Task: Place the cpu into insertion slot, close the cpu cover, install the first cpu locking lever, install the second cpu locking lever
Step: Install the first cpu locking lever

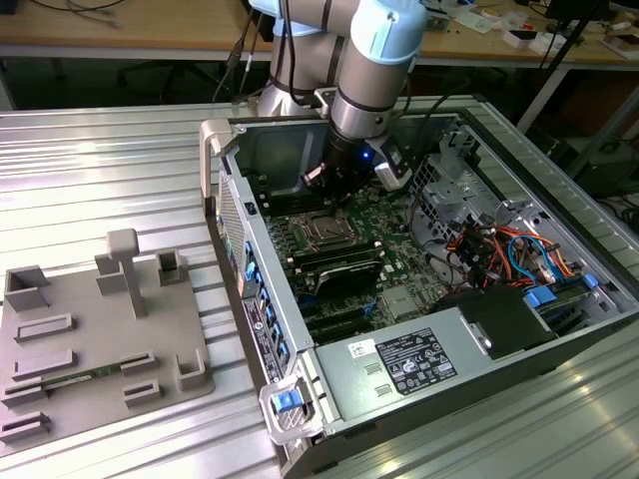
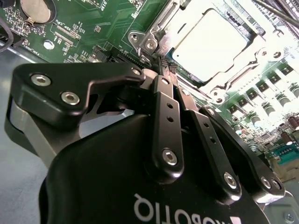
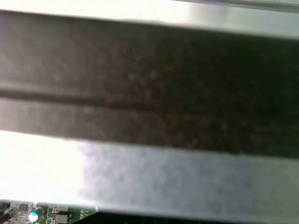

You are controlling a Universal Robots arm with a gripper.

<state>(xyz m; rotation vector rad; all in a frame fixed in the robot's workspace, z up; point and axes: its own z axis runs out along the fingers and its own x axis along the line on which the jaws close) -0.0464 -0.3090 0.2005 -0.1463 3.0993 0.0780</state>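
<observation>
Exterior view: the arm reaches down into an open computer case [image 1: 469, 329] that lies on its side on a ribbed metal table [image 1: 100, 180], and the gripper [image 1: 344, 185] hangs low over the green motherboard [image 1: 399, 225], near the case's far wall. Just beside it, toward the exterior view's left and slightly nearer the camera, sits the insertion slot [image 1: 324, 230], with the cpu [image 1: 326, 231] showing as a pale square in its middle. A grey-labelled power supply box [image 1: 404, 364] fills the near end of the case, and coloured cables [image 1: 509, 249] bunch at the exterior view's right. A grey fixture plate [image 1: 90, 339] with upright blocks lies on the table at the exterior view's left.

Second wrist view: the black fingers [image 2: 164, 126] are pressed together, and nothing can be seen between them. Their tips [image 2: 162, 70] stand at one corner of the socket, right by its silvery metal rim. The cpu [image 2: 210, 44] lies flat in the insertion slot [image 2: 159, 28], its bright metal top framed by the cpu cover [image 2: 243, 58], which lies down over it. A round coin battery [image 2: 35, 8] sits on the motherboard [image 2: 103, 23] well apart from the socket
</observation>
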